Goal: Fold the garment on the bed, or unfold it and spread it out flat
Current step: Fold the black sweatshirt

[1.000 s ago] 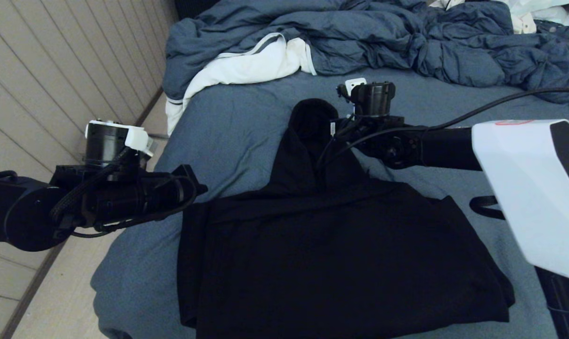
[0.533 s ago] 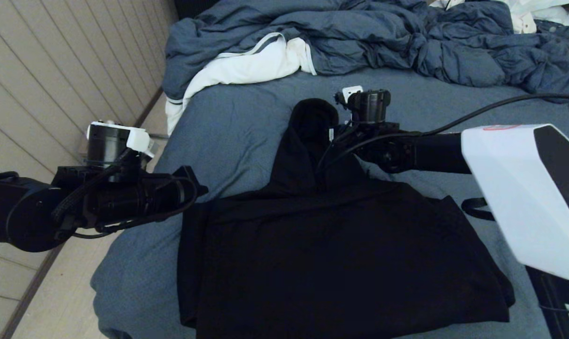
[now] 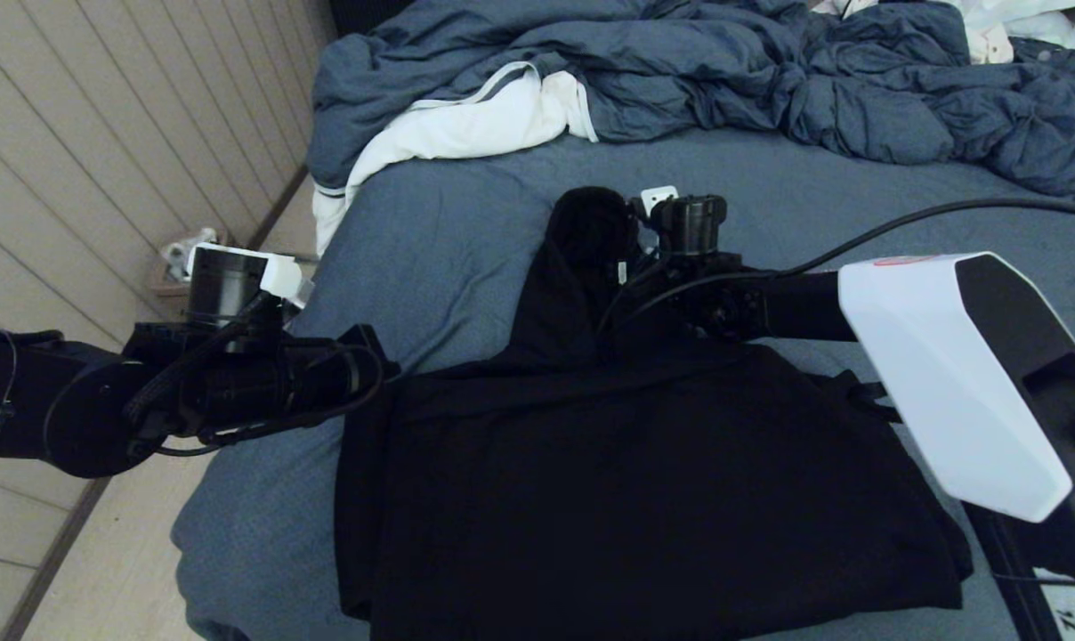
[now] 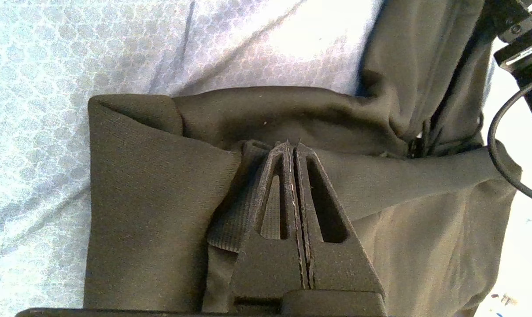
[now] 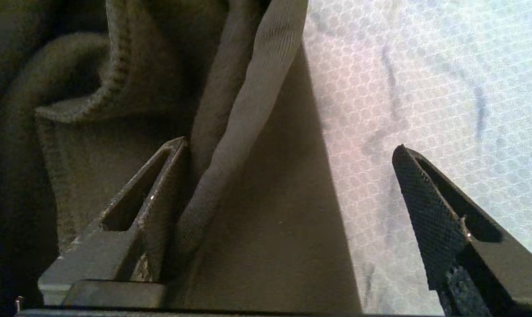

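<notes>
- The left end effector (image 4: 292, 147) sits over the left shoulder edge of the hoodie (image 3: 626, 481), its fingers pressed together with nothing visibly between them.
- The black hoodie lies on the blue-grey bed (image 3: 431, 240), at the near side. Its body is folded into a rough rectangle, the sleeves are tucked in, and the hood (image 3: 586, 249) points toward the rumpled duvet (image 3: 680, 71).
- The right end effector (image 5: 292, 154) is spread wide at the hood's base, one finger against a fabric fold and the other over the sheet.
</notes>
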